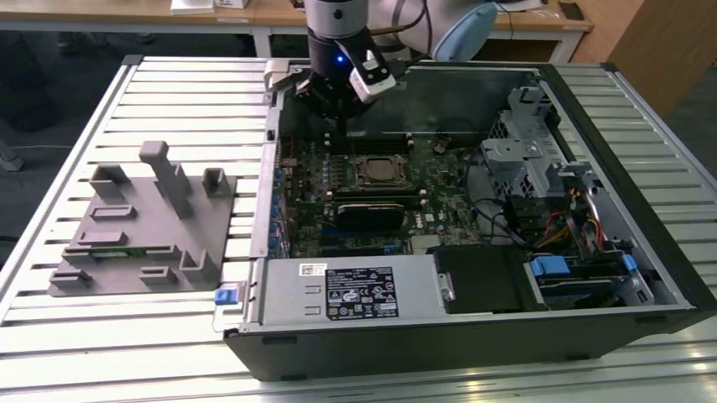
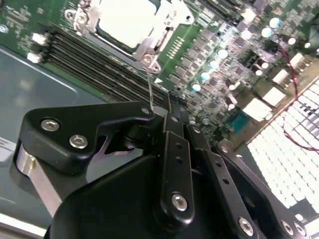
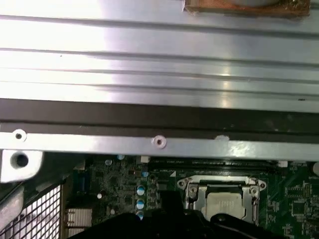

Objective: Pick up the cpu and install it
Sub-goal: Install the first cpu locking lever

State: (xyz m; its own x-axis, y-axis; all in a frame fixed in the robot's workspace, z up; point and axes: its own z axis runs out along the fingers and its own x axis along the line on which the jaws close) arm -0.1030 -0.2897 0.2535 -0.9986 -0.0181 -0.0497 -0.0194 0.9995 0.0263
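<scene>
Gripper: my gripper (image 1: 336, 113) hangs inside the open case (image 1: 627, 210), over the far end of the board (image 1: 448, 214), just beyond the socket (image 1: 381, 172) in the exterior view.
Fingers: in the second wrist view my black fingers (image 2: 172, 149) lie pressed together with no gap between them and nothing pinched there; I hold nothing.
Wire: a thin bright wire (image 2: 149, 89) runs from the socket's corner toward my fingers in the second wrist view; whether it touches them I cannot tell.
Cpu: the cpu (image 2: 127, 22) sits in the socket, pale top up, with the metal frame (image 2: 159, 35) around it; in the first wrist view the cpu (image 3: 227, 204) shows in the same frame, and in the exterior view it lies in the middle of the board, just short of my gripper.
Slots: dark memory slots (image 2: 99, 67) run beside the socket, between it and the case wall.
Supply: a grey box (image 1: 348, 290) with a label sits at the case's near edge.
Rack: a grey moulded rack (image 1: 151, 231) lies on the slatted table (image 1: 67, 327) at the exterior view's left, close beside the case.
</scene>
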